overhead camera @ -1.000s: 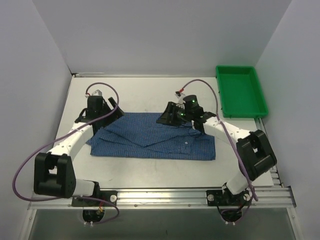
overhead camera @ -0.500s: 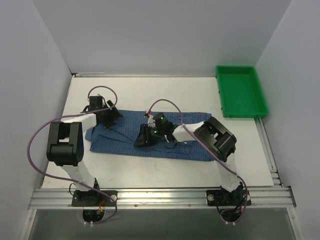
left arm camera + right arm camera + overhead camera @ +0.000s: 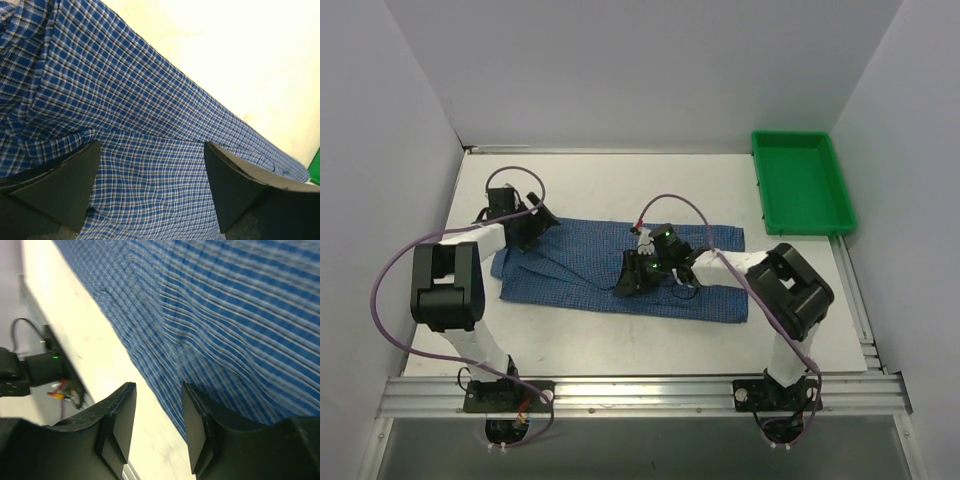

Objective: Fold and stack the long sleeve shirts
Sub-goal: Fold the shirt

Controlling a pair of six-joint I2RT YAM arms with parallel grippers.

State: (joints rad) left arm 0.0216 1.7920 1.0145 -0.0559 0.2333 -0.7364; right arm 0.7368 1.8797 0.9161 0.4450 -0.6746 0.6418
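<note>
One blue checked shirt (image 3: pixel 575 265) lies as a long band across the bench (image 3: pixel 620 185). The left end effector (image 3: pixel 535 228) gapes wide over its far left corner, empty. The right end effector (image 3: pixel 625 282), narrowly parted and also empty, sits mid-shirt at the near edge. A shallow pinch might catch only the top layer and drag the fold apart.
</note>
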